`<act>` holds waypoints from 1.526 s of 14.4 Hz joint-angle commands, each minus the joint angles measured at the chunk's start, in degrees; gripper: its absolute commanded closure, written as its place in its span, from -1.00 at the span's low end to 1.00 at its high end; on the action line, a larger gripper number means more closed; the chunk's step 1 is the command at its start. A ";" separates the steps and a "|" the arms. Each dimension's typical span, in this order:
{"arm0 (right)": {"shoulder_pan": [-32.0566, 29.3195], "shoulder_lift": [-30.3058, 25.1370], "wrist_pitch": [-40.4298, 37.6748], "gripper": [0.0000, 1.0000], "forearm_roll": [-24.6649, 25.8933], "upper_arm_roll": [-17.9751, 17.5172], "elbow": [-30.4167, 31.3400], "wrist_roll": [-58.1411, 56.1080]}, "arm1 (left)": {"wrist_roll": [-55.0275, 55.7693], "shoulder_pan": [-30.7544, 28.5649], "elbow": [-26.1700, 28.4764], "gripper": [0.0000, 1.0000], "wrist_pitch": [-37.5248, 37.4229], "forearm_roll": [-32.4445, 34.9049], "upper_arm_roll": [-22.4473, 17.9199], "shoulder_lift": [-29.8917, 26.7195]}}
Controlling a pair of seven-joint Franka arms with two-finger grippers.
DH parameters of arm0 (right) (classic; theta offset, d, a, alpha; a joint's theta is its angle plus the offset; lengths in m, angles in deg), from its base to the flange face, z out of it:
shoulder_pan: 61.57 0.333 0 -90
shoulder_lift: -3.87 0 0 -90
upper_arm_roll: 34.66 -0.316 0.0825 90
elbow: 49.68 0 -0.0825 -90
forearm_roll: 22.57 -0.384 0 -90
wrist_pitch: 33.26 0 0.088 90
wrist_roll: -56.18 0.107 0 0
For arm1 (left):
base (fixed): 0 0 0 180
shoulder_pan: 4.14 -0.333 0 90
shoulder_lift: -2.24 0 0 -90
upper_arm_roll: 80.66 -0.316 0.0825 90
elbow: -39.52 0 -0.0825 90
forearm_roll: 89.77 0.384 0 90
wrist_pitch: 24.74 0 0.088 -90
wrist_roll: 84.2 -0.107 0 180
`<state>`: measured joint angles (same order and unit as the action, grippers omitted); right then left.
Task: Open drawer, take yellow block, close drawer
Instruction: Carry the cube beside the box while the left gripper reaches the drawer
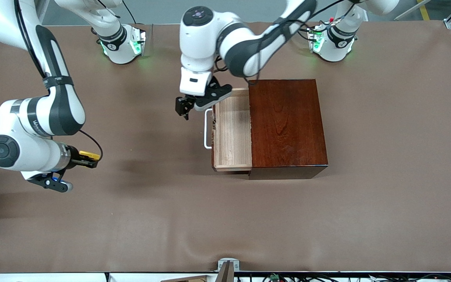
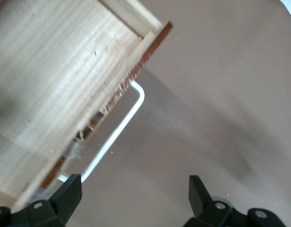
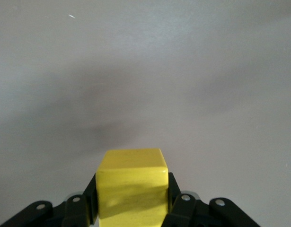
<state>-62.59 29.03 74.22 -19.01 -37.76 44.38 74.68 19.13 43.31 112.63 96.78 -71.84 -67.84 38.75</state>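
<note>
The right gripper [image 1: 92, 158] pinched the small bright-yellow cube [image 3: 131, 188] above bare brown table [image 1: 225, 219], toward the right arm's end. The left gripper [image 1: 186, 109], fingers [image 2: 67, 195] spread and empty, hung just beside the white U-shaped handle [image 1: 208, 129] of the pale-wood drawer [image 1: 231, 133], which stood pulled out of the glossy reddish-brown box [image 1: 286, 121]

Yellow block [image 3: 131, 187]: plain bright yellow, between black fingers [image 3: 176, 198]. Wooden box [image 1: 286, 123]: glossy dark reddish-brown, visible grain. Drawer [image 1: 231, 129]: pale light-wood inside, dark front, white bar handle [image 1: 207, 128]. Desk [image 1: 386, 196]: matte brown. Arms white with dark grey bands, green lights at bases.
</note>
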 commanded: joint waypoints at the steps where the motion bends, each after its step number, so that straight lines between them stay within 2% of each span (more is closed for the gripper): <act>1: -4.07 -3.80 5.62 1.00 1.01 -1.29 7.96 -6.36 | 3.79 5.19 -4.29 -1.00 1.78 1.49 -5.08 4.26; 4: -6.00 -3.89 11.24 1.00 1.01 -1.20 12.53 -10.67 | 7.83 7.29 -4.38 -1.00 6.17 1.58 -7.80 8.12; 7: -7.58 -4.07 18.18 1.00 1.10 -1.20 17.54 -13.57 | 10.82 13.18 -4.99 -1.00 8.38 1.49 -14.56 11.64; 10: -8.56 -3.72 25.05 1.00 1.10 -1.12 22.56 -14.72 | 14.34 13.28 -5.52 -1.00 8.47 1.40 -14.84 13.58; 14: -9.44 -3.54 27.17 1.00 1.28 -1.20 24.50 -15.16 | 17.07 13.20 -5.26 -1.00 7.42 0.97 -15.11 13.59; 22: -10.49 -2.67 34.64 1.00 1.36 -1.12 30.21 -15.25 | 17.07 11.62 -5.17 -1.00 -2.16 -0.44 -15.46 11.57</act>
<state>-71.41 27.81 107.38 -18.92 -37.76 72.08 59.91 35.68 55.62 108.16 98.31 -72.89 -82.51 50.54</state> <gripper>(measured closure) 0.436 0.000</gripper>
